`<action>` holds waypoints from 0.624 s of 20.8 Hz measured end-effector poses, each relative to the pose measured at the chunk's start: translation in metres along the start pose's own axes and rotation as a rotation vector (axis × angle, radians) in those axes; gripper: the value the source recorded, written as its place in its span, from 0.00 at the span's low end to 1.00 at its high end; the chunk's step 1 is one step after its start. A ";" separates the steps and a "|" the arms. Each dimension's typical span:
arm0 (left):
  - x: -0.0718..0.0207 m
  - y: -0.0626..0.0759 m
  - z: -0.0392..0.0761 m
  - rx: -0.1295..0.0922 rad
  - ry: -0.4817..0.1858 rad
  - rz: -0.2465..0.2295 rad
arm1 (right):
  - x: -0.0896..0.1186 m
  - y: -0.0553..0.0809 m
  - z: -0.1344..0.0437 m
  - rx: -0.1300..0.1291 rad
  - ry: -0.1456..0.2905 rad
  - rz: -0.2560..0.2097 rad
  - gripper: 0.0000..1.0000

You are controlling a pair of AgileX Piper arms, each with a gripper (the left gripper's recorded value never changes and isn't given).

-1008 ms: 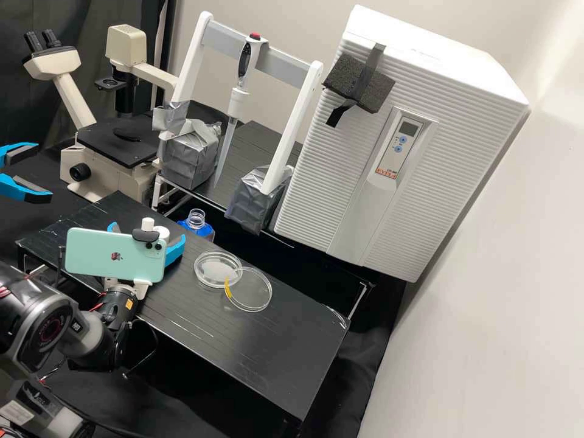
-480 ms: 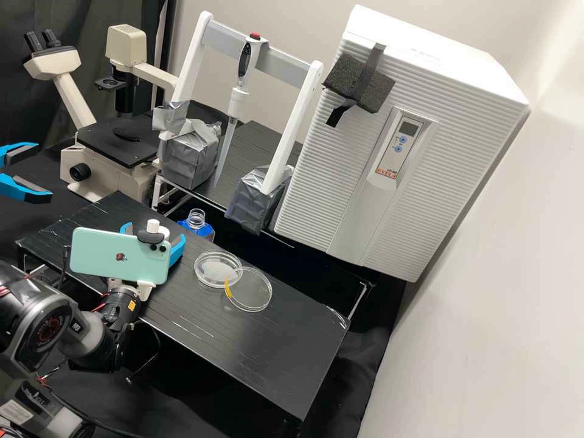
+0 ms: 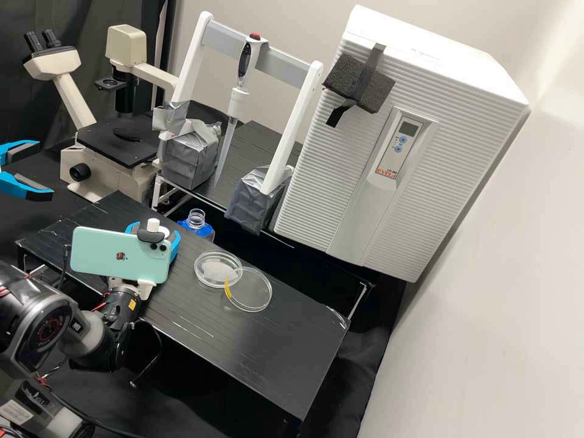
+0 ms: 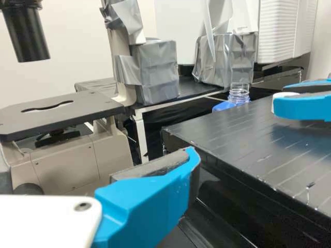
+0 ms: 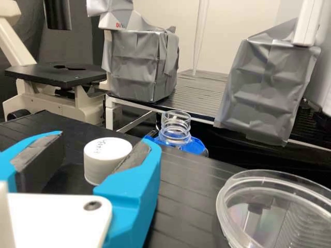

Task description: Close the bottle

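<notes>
The right gripper (image 5: pixel 98 149) stands with fingers apart around the white cap (image 5: pixel 107 155) near the uncapped bottle (image 5: pixel 176 133), while the left gripper (image 3: pixel 38 170), fingers also apart, hangs well aside.

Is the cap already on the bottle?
No, the bottle is uncapped; the white cap is apart from it, between the fingers of the right gripper.

Bright, diffuse room light; the white ribbed cabinet (image 3: pixel 395 140) throws a soft shadow on the wall (image 3: pixel 505 274) to its right. The black table (image 3: pixel 286 340) has a dull sheen along its slats. Faint glare on the petri dish (image 5: pixel 279 206) rim in the right wrist view.
</notes>
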State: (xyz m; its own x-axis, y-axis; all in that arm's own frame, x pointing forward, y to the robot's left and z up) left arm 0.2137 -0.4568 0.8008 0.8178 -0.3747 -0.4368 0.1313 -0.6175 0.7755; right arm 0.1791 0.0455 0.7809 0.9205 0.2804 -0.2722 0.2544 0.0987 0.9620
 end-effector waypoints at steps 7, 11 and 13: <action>0.0005 0.000 0.001 0.000 -0.004 -0.001 | 0.001 0.001 0.000 -0.001 0.002 0.002 0.00; 0.0011 0.000 0.002 -0.001 -0.008 -0.001 | 0.001 0.001 0.000 -0.001 0.002 0.002 0.00; 0.0015 -0.001 0.002 -0.002 -0.010 -0.003 | 0.001 0.001 0.000 -0.001 0.002 0.002 0.00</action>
State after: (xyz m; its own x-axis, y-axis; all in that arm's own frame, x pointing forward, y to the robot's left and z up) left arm 0.2138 -0.4581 0.7987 0.8116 -0.3799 -0.4438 0.1352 -0.6169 0.7753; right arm 0.1796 0.0459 0.7812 0.9205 0.2820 -0.2705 0.2525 0.0991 0.9625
